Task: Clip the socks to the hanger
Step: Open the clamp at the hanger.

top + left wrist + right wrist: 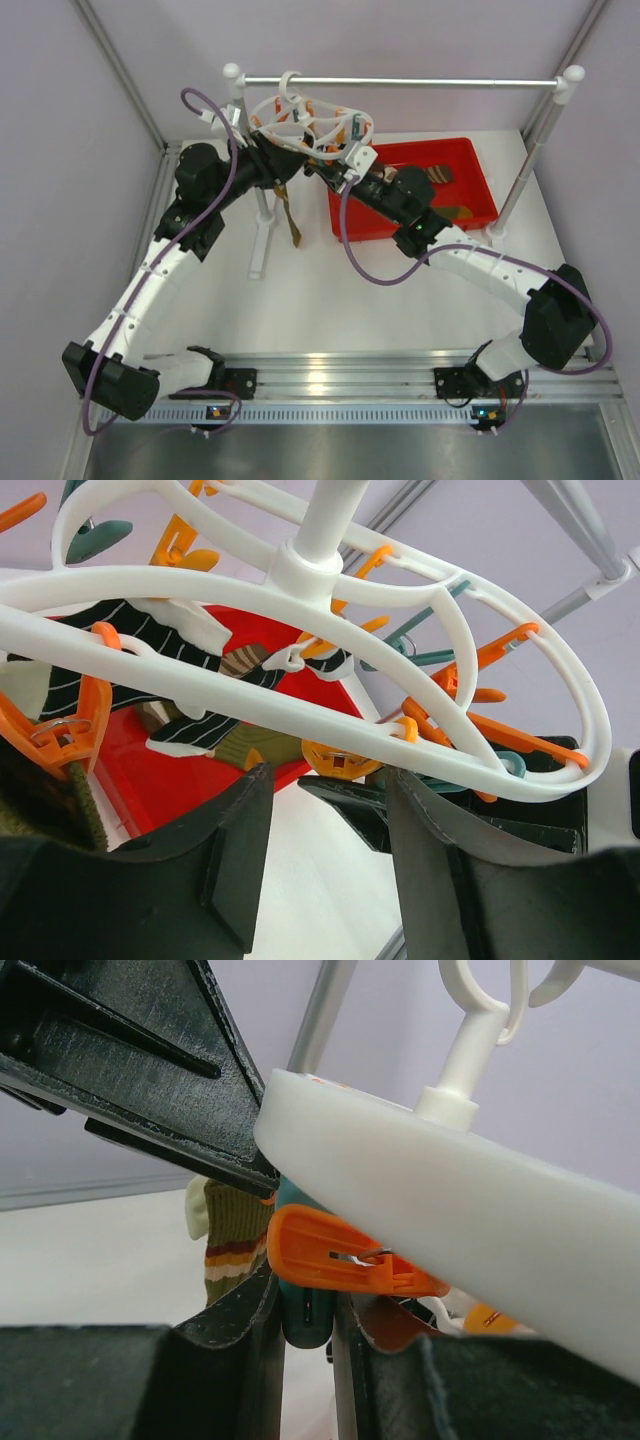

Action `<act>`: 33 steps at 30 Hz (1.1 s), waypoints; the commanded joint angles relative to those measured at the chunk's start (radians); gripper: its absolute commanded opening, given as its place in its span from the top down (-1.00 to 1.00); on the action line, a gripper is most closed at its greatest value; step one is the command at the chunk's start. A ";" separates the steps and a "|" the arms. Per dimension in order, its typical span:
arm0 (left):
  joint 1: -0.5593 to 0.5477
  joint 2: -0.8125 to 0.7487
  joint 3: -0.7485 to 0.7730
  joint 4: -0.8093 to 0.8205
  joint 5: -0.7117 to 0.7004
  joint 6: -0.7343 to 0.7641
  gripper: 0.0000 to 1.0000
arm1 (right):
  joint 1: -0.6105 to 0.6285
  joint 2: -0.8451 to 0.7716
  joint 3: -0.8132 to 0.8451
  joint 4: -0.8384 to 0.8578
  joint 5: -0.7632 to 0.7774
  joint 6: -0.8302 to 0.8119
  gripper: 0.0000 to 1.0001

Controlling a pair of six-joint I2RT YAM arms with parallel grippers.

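1. The silver rail (pixel 400 81) spans the back. The white hanger (pixel 330 570) hooks over it and sits just above both grippers.
2. The red tray (pixel 470 160) lies below and behind the right gripper (pixel 305 1300), with loose socks (pixel 440 175) in it.
3. The left gripper (pixel 325 810) is under the hanger's ring with its fingers apart and nothing between them.
4. The right gripper is pinched together on a teal clip (pixel 303 1322), just under the ring's edge.
5. An olive sock (pixel 232 1230) with cream and orange stripes dangles just beyond the right gripper's fingers. Beside the left gripper's left finger, an orange clip (pixel 70 735) appears to bite its top.
6. To my eye this sock is hung and the left gripper is free to leave. It should draw straight down and back, clear of the ring and dangling clips, so nothing snags or swings.
7. The right gripper should keep its squeeze even, steadying the hanger until the other arm is out.
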 commanded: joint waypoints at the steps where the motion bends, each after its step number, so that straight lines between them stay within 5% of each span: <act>1: -0.001 0.016 0.008 0.101 0.014 -0.043 -0.08 | -0.005 -0.002 0.040 0.044 -0.067 0.017 1.00; 18: 0.000 0.047 0.008 0.157 0.003 -0.098 0.03 | -0.003 -0.002 0.047 0.031 -0.171 0.044 1.00; 25: 0.005 0.056 0.011 0.177 0.008 -0.116 0.27 | -0.014 0.002 0.055 0.021 -0.202 0.073 1.00; 31: 0.006 0.062 0.009 0.177 0.011 -0.124 0.75 | -0.017 -0.001 0.059 0.011 -0.198 0.081 0.98; 33: 0.008 0.064 0.009 0.176 0.012 -0.124 0.95 | -0.022 -0.004 0.061 0.000 -0.190 0.079 0.82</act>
